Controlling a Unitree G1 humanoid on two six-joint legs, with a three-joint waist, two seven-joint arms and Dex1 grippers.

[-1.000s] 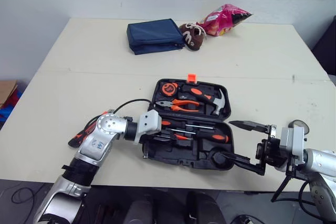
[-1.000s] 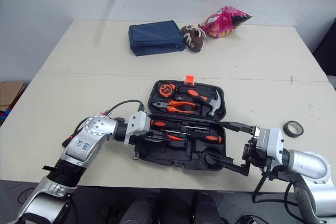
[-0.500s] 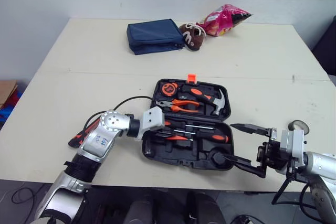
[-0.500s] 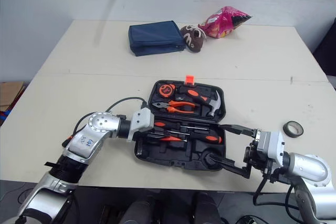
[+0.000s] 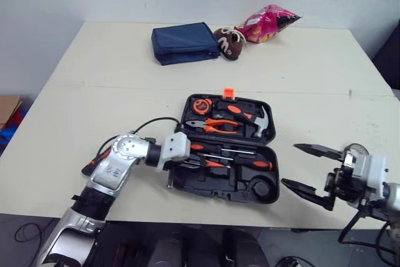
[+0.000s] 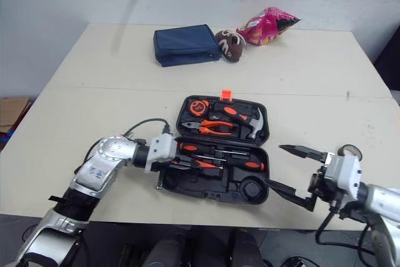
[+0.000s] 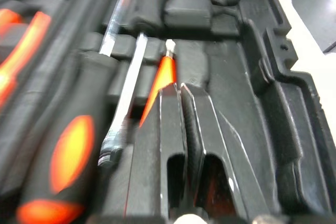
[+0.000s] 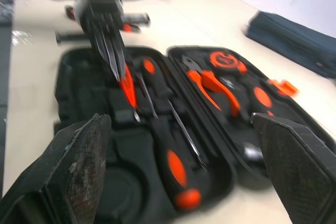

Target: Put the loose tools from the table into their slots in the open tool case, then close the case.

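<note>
the right gripper (image 5: 289, 164) hangs wide open near the table (image 5: 112, 85) edge, at 4 o'clock of the open tool case (image 5: 219, 187). the left gripper (image 5: 191, 161) is in the case's near half, fingers closed beside a small orange screwdriver (image 7: 163, 74). loose tools (image 5: 92, 164) lie at 9 o'clock of the case.
</note>
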